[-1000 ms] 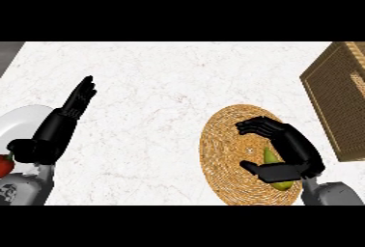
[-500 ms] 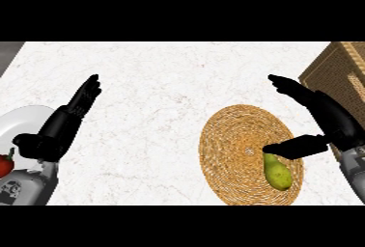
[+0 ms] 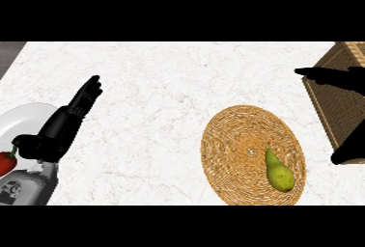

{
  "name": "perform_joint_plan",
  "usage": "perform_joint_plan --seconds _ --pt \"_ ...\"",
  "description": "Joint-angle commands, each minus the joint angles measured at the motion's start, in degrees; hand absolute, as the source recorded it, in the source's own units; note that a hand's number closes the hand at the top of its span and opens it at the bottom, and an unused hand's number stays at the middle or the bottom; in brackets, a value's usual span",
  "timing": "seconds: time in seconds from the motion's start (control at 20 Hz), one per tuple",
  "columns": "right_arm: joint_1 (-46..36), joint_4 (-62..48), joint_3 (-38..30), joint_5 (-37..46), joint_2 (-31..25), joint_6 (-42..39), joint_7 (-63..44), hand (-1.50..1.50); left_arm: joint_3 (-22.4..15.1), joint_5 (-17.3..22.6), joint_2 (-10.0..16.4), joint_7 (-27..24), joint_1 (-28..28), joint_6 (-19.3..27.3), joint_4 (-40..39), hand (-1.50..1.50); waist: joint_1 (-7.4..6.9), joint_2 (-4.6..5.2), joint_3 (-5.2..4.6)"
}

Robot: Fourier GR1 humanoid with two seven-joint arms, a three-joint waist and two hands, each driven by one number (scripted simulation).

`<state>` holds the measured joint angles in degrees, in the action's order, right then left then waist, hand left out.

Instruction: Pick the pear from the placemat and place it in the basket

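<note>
A white marble counter carries a wicker basket at its right edge, a round woven placemat near it and a white plate at the left edge. The left hand rests by the plate, fingers straight. The right hand is spread wide over the basket, holding nothing. The pear lies on the placemat's lower right part, untouched.

1. The right hand, curled round the pear 1 second ago, has opened and let go.
2. It has drawn back to the view's right edge, over the basket.
3. The pear now lies uncovered on the placemat.
</note>
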<state>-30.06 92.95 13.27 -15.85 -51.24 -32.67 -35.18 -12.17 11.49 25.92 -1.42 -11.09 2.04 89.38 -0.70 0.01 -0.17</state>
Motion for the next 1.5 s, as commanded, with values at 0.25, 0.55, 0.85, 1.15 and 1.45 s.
perform_joint_plan --seconds 0.25,0.55,0.85,1.15,1.45 --pt "-5.3 -5.4 -5.4 -16.4 -5.5 -16.6 -10.9 -1.50 2.0 -1.7 -1.5 -0.9 0.9 -1.2 -0.5 0.00 0.69 -0.11 0.12" --pt "-1.3 -3.5 -11.0 -17.8 -6.5 -18.5 -10.1 -1.50 4.2 -2.7 -3.3 2.9 -2.1 -1.9 -0.9 0.00 0.99 -0.14 0.15" --pt "4.8 -0.8 -12.1 -7.9 2.2 -13.3 -7.4 -1.50 5.2 -5.9 -4.7 -3.4 -0.8 -4.3 -5.2 0.00 0.93 -0.01 0.15" --pt "15.1 6.8 -11.7 2.4 10.6 -7.9 -4.0 -1.50 5.7 -5.8 -4.9 2.9 1.7 -4.4 3.1 0.00 0.92 -0.15 0.18" --pt "17.2 -0.4 -9.0 19.9 17.2 -6.3 9.9 -1.50 6.9 -5.8 -5.1 0.6 7.0 -7.6 5.1 0.00 0.34 -0.02 0.20"
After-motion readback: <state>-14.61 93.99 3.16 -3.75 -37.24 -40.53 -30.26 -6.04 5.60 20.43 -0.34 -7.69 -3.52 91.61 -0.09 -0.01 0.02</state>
